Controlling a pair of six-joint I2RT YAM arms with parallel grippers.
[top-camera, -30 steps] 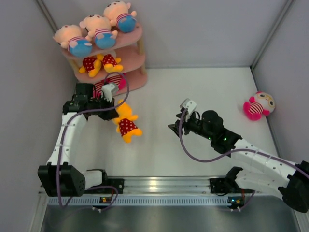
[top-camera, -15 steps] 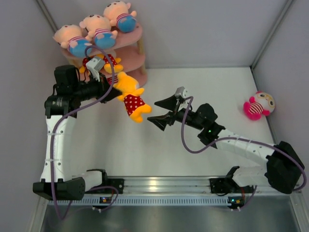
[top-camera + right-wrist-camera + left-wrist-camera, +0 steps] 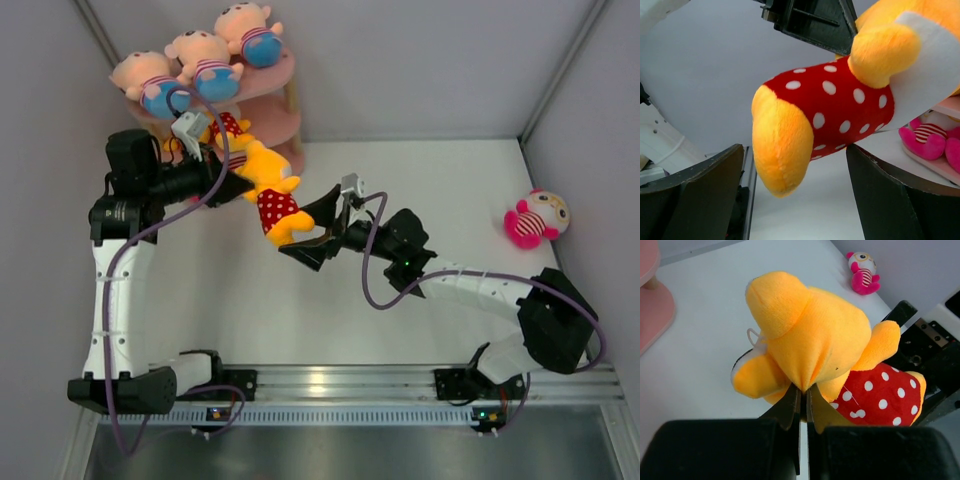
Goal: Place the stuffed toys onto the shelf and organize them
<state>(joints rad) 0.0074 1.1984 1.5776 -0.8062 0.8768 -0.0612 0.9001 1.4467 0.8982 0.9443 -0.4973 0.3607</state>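
The left claw [image 3: 801,392] is clamped on a plush fold of the fuzzy yellow bear [image 3: 810,330]. The right claw [image 3: 792,167], its flat black fingers [image 3: 695,195] apart, flanks the toy's rounded, white-dotted red body.

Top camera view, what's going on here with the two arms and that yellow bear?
The left arm's fingers are shut on the yellow bear at its head, holding it in the air beside the pink shelf. The right arm's fingers stand open on either side of the bear's red polka-dot bottom, not gripping it. Three boy dolls are on the shelf's top tier, and one pink doll lies on the table at the far right, untouched.
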